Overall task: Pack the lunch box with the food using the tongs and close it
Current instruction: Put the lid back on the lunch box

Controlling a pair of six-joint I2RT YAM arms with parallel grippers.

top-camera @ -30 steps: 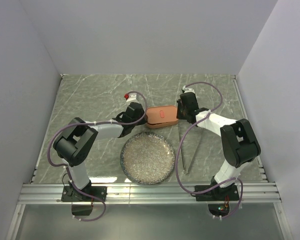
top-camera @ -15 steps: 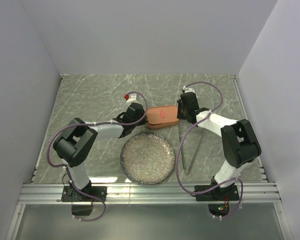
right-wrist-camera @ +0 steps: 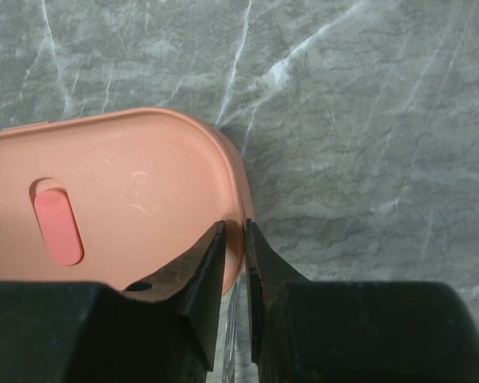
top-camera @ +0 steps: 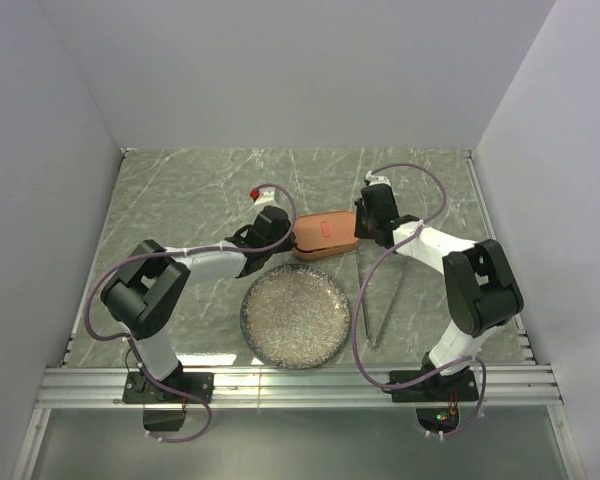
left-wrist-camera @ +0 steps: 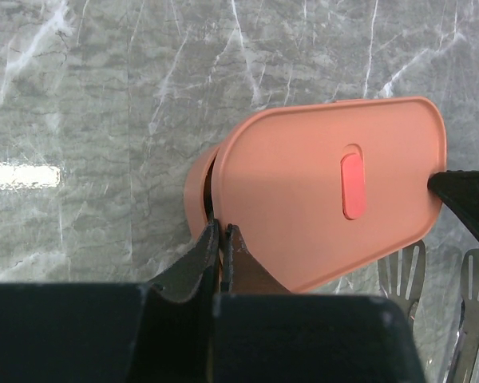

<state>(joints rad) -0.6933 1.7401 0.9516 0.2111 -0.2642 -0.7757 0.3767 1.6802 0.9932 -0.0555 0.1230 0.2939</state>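
The lunch box [top-camera: 323,236] is seen at the middle of the marble-patterned table [top-camera: 180,200], just beyond the far rim of the speckled grey plate [top-camera: 250,300]. Its flat salmon-orange lid [left-wrist-camera: 327,191], marked by a small red oblong tab [left-wrist-camera: 353,186], is laid on top but skewed. In the left wrist view a strip of the tray wall [left-wrist-camera: 198,187] is exposed past the lid's left end. The left gripper [left-wrist-camera: 221,231] is held at that left end with its jaws clenched, the fingertips all but touching beside the lid's edge. Whether the edge is nipped between them cannot be told. The right gripper [right-wrist-camera: 234,231] is set at the lid's right end, likewise drawn together, with the lid's rounded rim running into the thin gap between its fingers. A real grip on the rim cannot be confirmed. The tongs [top-camera: 375,300] are left lying flat on the table to the right of the plate. Their slotted tips [left-wrist-camera: 403,267] are pointed toward the near right end of the lunch box, apart from both grippers.
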